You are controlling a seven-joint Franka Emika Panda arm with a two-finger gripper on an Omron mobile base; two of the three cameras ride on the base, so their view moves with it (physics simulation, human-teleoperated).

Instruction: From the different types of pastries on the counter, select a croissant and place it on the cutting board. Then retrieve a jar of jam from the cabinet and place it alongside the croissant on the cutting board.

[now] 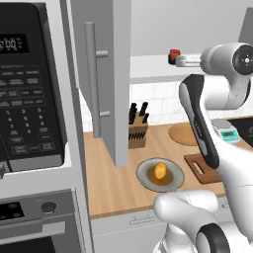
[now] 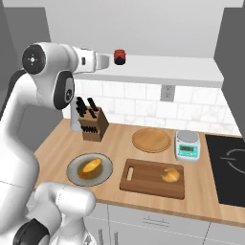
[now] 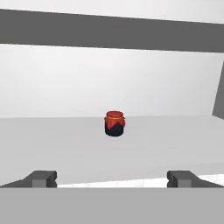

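One small squat jar of jam point(image 3: 114, 124), dark near-black body under a bright red lid, stands upright on the white shelf point(image 2: 191, 69) of the grey wall cabinet point(image 1: 106, 74), whose tall door with its long vertical bar handle hangs open. The gripper point(image 3: 112, 178) is held level with the shelf, near the jar but apart from it, with its two dark fingertips point(image 3: 41, 178) spread wide and nothing between them (released). Down on the light wood-grain worktop point(image 2: 57, 143), the small pale tan croissant point(image 2: 171, 175) lies on the dark brown rectangular cutting board point(image 2: 143, 179), toward the end away from the slot handle. Just beside the board, an orange-yellow rounded pastry point(image 2: 91, 167) rests on a round grey plate point(image 2: 76, 177). Behind the board sit a round light-tan disc point(image 2: 151, 139) and a light wood knife block point(image 2: 92, 125) with black-handled knives.
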